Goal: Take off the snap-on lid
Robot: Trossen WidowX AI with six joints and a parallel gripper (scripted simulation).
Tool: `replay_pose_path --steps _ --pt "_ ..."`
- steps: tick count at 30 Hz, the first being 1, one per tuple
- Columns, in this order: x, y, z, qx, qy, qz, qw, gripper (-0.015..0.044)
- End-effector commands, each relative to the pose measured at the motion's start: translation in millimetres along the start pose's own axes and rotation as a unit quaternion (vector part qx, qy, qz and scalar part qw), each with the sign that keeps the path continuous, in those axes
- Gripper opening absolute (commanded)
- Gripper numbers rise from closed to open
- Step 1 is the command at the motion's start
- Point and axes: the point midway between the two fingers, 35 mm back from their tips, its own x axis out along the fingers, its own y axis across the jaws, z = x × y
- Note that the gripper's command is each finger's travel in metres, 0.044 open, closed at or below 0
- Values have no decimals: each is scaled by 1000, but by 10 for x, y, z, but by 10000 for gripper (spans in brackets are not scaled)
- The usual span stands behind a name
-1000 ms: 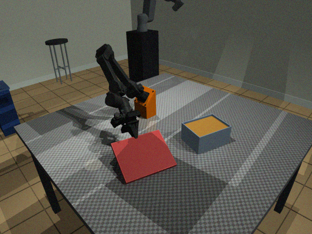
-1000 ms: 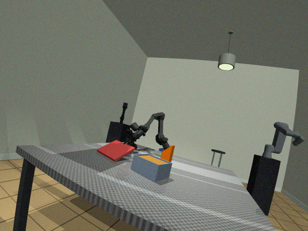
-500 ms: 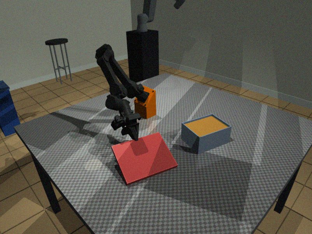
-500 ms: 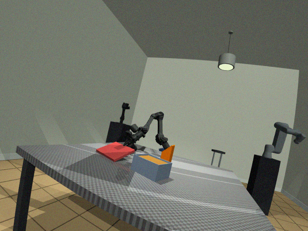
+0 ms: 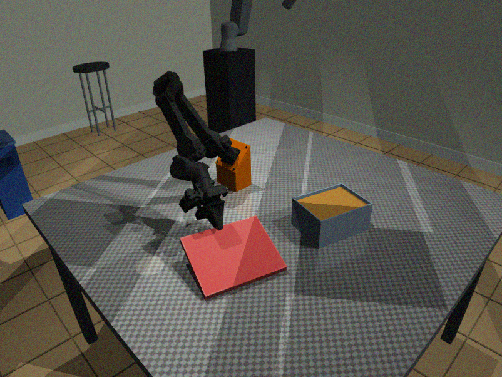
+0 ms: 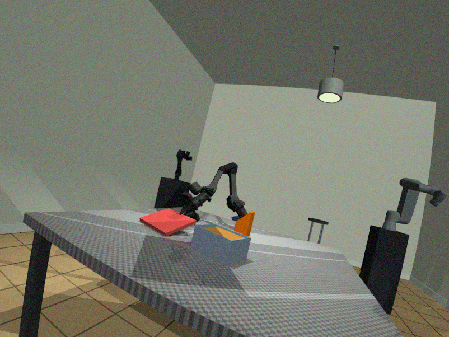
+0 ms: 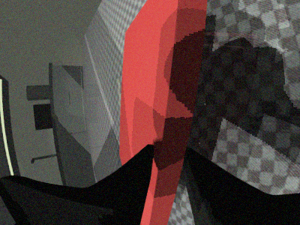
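- Step in hand: the set-down. The red lid is already off the storage box, which stands open and well apart from it on the table.
- Lid position: it lies low on the table in front of my arm, top face up. In the exterior view the edge at my end appears slightly raised, the far edge down. I judge it nearly flat, not yet fully laid.
- My gripper: it sits at the lid's rear edge, the one nearest my base.
- Fingers: narrow, pinching the lid's rim. The wrist view shows the red edge running straight between my two dark fingers, one on each face.
- Grip: I judge it firm rather than loosening; the fingers are not pressed together, the lid's thickness keeps them apart.
- Next move calls for: spreading the fingers just enough to let the rim settle onto the table, then drawing back and up along the edge without dragging the lid.
- Risk noted: a lower finger caught under the rim could tip or slide the lid on withdrawal.
- The box needs no contact.
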Motion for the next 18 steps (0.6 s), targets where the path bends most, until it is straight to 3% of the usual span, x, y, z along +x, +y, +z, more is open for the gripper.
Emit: replay_pose_path --steps 1,5,7,13,18 --pt "-5 9 9 -1 0 -6 1000 157" --pt "-5 9 9 -1 0 -6 1000 263" --pt "-5 9 9 -1 0 -6 1000 275" --pt "-88 -67 3 -1 0 -6 1000 433" --pt "-166 -131 3 -1 0 -7 1000 440"
